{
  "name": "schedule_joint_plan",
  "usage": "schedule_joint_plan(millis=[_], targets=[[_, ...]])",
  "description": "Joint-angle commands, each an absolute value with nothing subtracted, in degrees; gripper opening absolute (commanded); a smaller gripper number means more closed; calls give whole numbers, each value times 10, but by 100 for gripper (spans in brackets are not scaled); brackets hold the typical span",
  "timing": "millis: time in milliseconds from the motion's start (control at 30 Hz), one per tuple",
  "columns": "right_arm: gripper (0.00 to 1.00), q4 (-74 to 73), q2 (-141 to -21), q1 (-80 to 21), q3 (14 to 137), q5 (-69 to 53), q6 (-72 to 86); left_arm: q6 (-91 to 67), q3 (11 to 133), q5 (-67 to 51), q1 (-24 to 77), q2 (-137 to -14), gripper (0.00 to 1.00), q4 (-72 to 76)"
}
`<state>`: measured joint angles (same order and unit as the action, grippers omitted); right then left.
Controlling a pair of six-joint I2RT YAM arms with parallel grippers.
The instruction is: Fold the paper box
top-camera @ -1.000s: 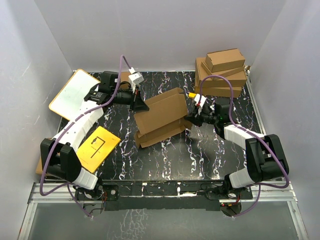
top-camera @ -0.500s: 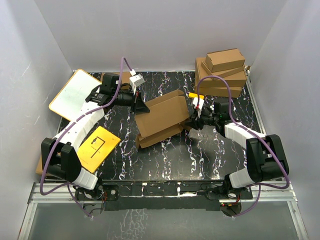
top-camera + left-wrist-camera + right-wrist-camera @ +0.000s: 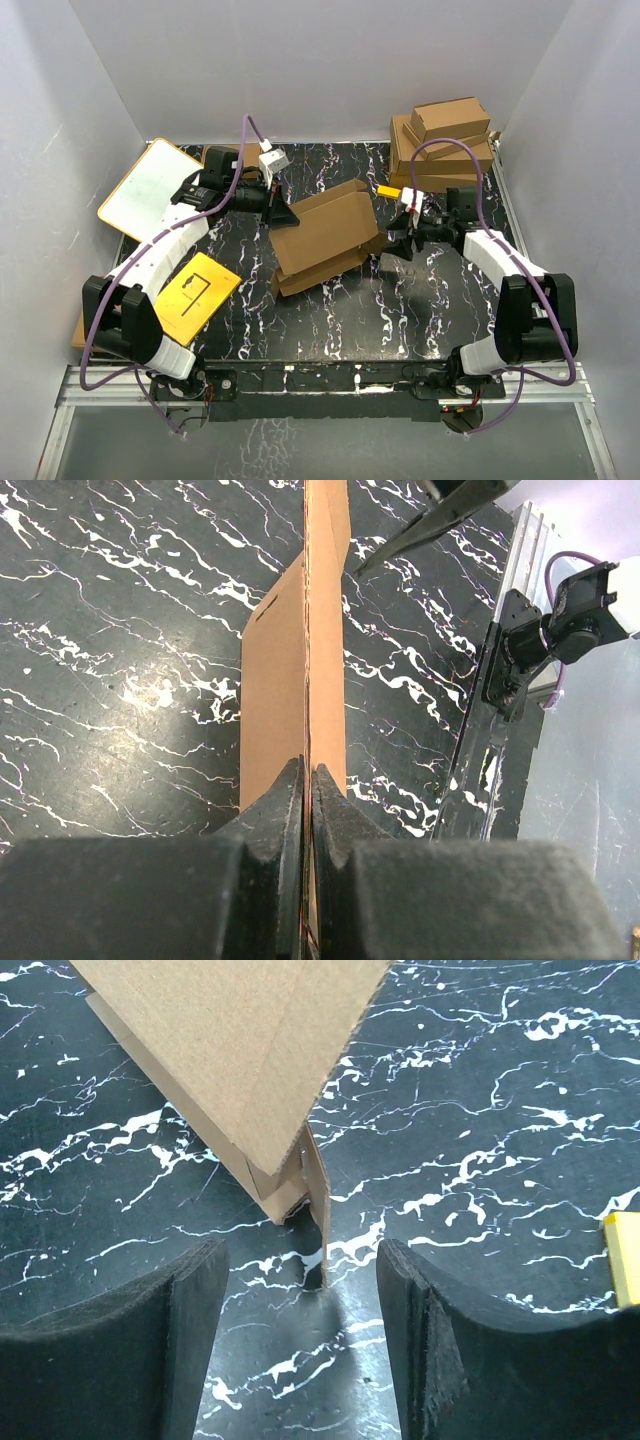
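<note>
The paper box (image 3: 322, 232) is standing half folded near the middle of the table (image 3: 330, 310), toward the far edge. The left gripper (image 3: 307, 780) is pinching its raised panel. The right gripper (image 3: 305, 1290) is gaping empty beside its corner. I judge most folding is waiting.
</note>
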<state>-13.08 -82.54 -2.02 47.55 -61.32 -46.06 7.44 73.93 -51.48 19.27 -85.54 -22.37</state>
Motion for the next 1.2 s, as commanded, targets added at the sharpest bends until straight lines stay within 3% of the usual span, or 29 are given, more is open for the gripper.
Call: schedule_joint_plan(millis=[0,233,367,500,700,933,1167], targets=[[66,-239,-802,12,536,-686,-584,97,739,-497,194,-852,0,-247],[64,-283,-806,40,609,-682,-586,100,744,-498,193,-853,0,-251],[33,-181,-834,40,601,-639,-458,99,743,-498,194,-853,0,-250],[22,-58,-856,19,560,-586,-390,99,744,-500,195,-854,0,-250],[25,-59,-879,-34,534,-594,-481,99,746,-500,194,-854,0,-252],[40,-151,-863,-35,503,-668,-682,98,745,-500,193,-855,0,-250],[45,-200,-866,-40,510,-687,-722,97,744,-504,193,-858,0,-245]])
